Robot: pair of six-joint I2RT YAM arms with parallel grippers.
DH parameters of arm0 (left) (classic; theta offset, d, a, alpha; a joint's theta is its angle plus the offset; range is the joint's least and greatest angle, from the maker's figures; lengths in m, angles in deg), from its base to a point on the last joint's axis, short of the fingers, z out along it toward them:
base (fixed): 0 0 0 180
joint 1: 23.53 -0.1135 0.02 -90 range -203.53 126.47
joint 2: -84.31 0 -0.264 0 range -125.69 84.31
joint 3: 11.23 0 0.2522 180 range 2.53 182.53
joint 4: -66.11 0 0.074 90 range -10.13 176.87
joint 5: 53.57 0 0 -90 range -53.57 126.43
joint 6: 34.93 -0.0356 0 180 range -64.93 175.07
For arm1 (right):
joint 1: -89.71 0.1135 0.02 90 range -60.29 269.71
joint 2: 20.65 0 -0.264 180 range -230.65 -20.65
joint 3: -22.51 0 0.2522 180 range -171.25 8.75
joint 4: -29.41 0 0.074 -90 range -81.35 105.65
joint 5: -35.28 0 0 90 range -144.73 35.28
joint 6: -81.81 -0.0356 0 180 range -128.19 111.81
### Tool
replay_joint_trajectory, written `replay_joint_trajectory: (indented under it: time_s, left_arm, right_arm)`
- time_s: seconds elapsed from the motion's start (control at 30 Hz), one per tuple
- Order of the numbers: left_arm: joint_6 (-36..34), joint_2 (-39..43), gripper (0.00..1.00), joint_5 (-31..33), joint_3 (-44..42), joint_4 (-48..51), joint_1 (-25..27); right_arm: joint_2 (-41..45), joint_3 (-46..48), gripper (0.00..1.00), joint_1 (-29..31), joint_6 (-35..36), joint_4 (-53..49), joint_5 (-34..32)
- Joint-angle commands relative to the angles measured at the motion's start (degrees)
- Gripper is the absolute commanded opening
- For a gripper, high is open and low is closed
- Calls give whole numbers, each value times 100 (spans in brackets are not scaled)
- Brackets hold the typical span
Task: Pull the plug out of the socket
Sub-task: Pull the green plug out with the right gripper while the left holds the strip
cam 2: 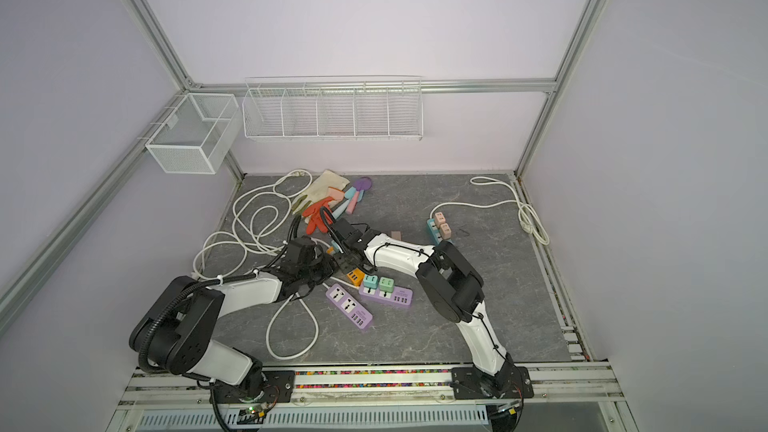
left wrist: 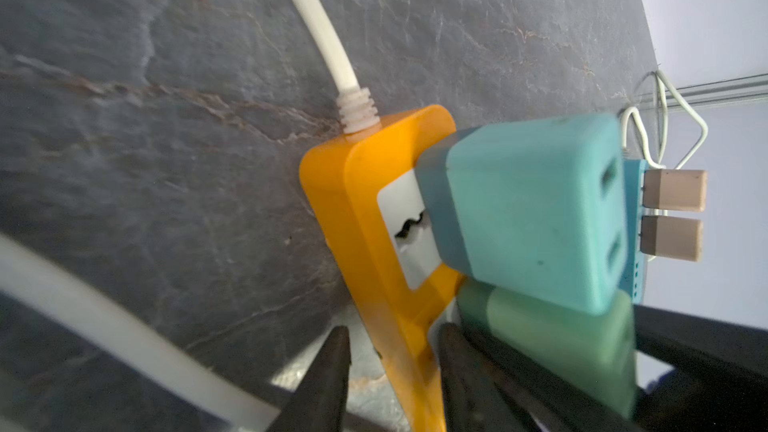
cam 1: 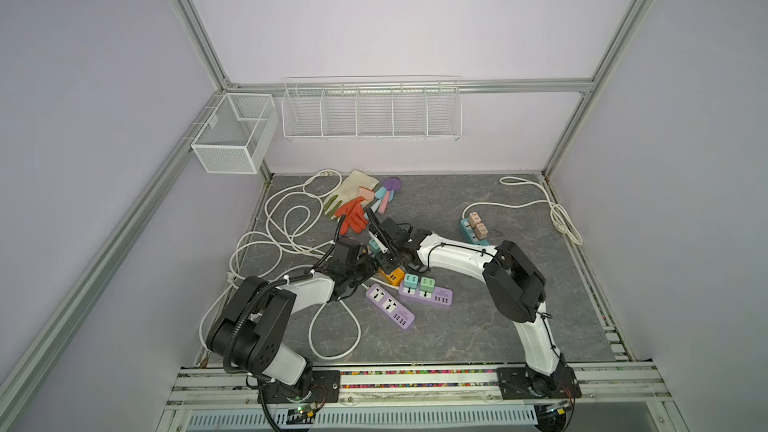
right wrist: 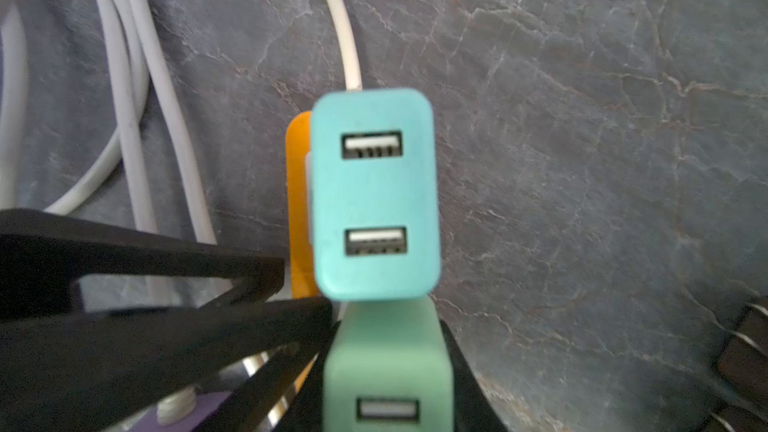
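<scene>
Two grippers shown. Right gripper clamps green plug, five o'clock of teal plug. Left gripper, ajar, straddles orange strip.

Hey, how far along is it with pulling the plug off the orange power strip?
Done: the approach, with both arms at the orange strip. In hand: the right gripper is shut on the green plug, and the left gripper straddles the strip's edge, not clamped yet. Left: the green plug looks still seated beside the teal plug, so the pull itself remains.
</scene>
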Motion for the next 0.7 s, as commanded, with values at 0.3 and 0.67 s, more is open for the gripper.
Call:
replay_joint_trajectory:
  time_s: [0.3, 0.67]
  left_arm:
    - [48, -162, 34, 78, -434, 178, -12]
    - [124, -251, 32, 310, -748, 143, -8]
  right_arm:
    - [-103, -355, 22, 115, 126, -351, -13]
    - [-227, -656, 22, 87, 284, -523, -29]
